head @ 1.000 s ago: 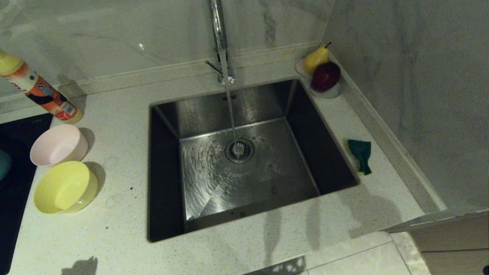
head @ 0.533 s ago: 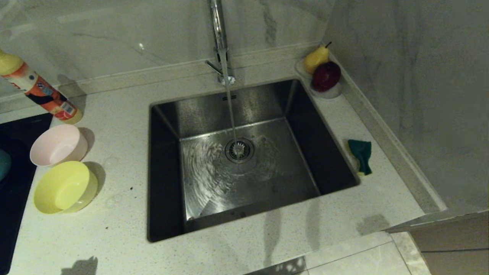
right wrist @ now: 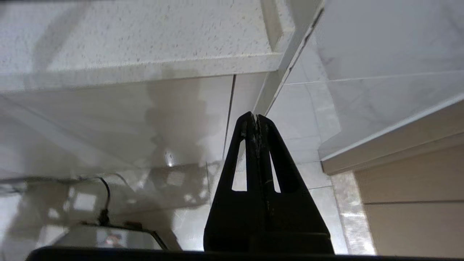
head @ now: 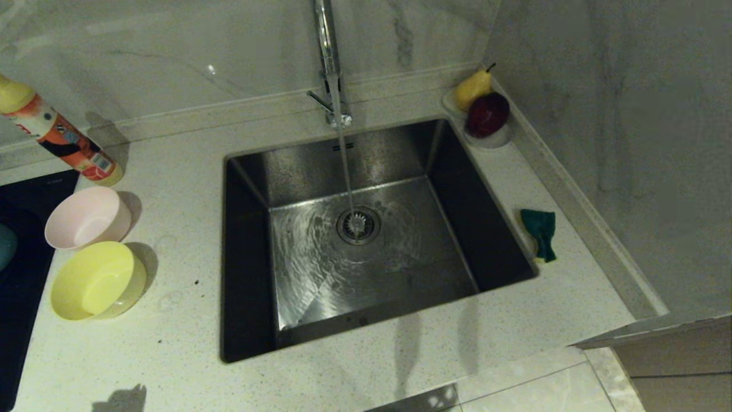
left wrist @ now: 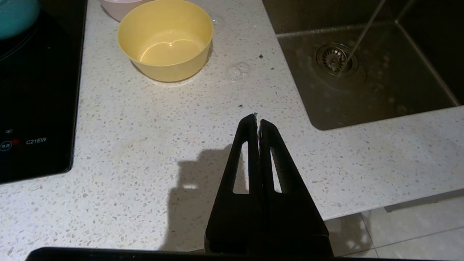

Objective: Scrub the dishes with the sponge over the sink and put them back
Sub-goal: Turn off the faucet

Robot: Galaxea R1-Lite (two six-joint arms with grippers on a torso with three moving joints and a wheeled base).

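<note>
A pale pink bowl [head: 88, 217] and a yellow bowl [head: 97, 280] stand on the counter left of the sink [head: 246, 257]. A light blue bowl [head: 4, 246] shows only at the far left edge, on the cooktop. The green and yellow sponge [head: 540, 232] lies on the counter right of the sink. Neither gripper appears in the head view. My left gripper [left wrist: 258, 117] is shut and empty above the counter's front part, with the yellow bowl [left wrist: 166, 40] ahead of it. My right gripper [right wrist: 255, 117] is shut and empty, low in front of the counter's edge.
Water runs from the chrome faucet [head: 329, 63] onto the drain strainer [head: 358, 224]. A detergent bottle [head: 57, 137] stands at the back left. A white dish with a pear and an apple [head: 486, 111] sits in the back right corner. The black cooktop [head: 23, 200] is at left, a wall [head: 629, 143] at right.
The arm's shadow on the counter's front right shrank and vanished, as the right arm drew back and down out of the head view. Bowls and sponge have not moved.
</note>
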